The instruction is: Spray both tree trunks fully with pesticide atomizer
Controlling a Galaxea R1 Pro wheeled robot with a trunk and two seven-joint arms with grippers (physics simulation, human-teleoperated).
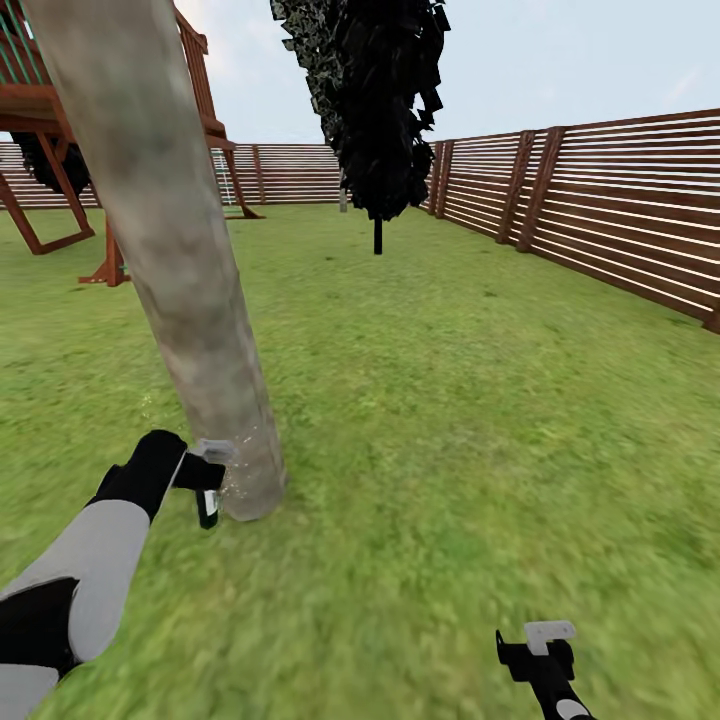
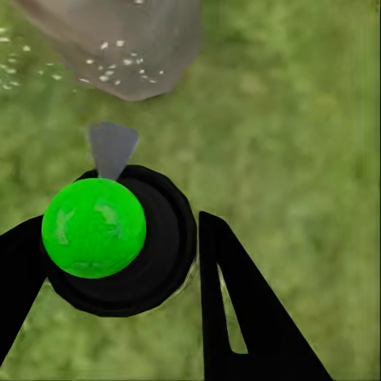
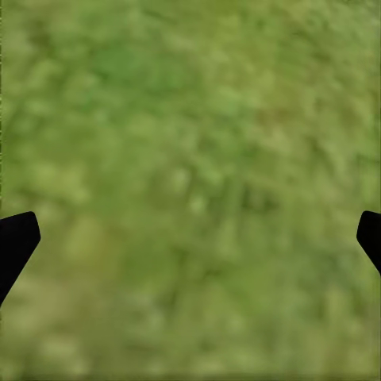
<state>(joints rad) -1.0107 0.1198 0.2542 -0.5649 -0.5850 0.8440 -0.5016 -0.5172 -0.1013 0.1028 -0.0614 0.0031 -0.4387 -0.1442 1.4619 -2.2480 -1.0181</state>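
One thick grey-brown tree trunk (image 1: pixel 170 250) leans up from the grass (image 1: pixel 450 420) at the left. My left gripper (image 1: pixel 205 482) sits right beside its base, shut on the pesticide atomizer (image 2: pixel 94 228), which has a round green top, a black body and a grey nozzle (image 2: pixel 111 149) pointing at the trunk (image 2: pixel 119 36). Tiny white pesticide specks (image 2: pixel 119 73) dot the bark low down and float beside it (image 1: pixel 238 468). My right gripper (image 1: pixel 545 640) hangs low at the right, open over bare grass (image 3: pixel 190 159). The second thick-trunked tree is out of view.
A brown slatted fence (image 1: pixel 600 210) runs along the right and across the back. A red-brown wooden play structure (image 1: pixel 60 110) stands behind the trunk at the left. A slim dark-leaved tree (image 1: pixel 380 100) grows near the far corner. Open lawn lies between.
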